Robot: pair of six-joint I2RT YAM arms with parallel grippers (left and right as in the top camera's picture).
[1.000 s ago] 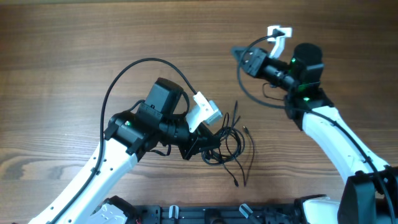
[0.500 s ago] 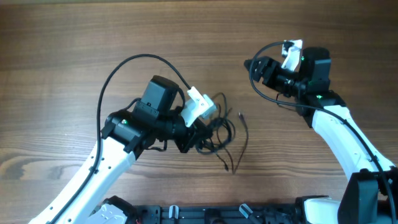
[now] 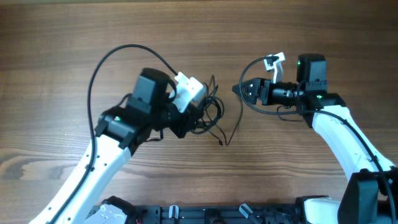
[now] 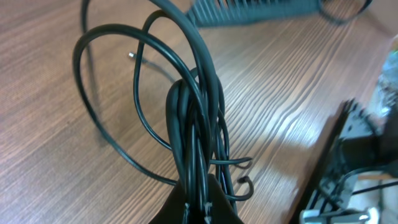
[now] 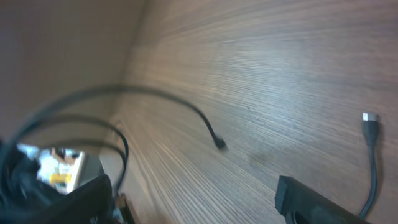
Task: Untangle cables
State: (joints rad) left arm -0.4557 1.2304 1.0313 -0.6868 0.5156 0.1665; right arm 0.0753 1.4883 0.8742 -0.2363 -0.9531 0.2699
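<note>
Carried the cables (image 3: 211, 111) toward the back above the counter (image 3: 311, 37) with left end effector (image 4: 198, 205) clamped on the bunch, and swung the right end effector (image 3: 239, 89) to face them, spread apart and empty, looking set to tease one strand loose.

No legible text, labels, brands, numbers or signs in any view, none on the cables (image 3: 216, 107), none on the table (image 3: 62, 37)

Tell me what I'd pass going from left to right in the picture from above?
Left arm → cables → right gripper → right arm.
</note>
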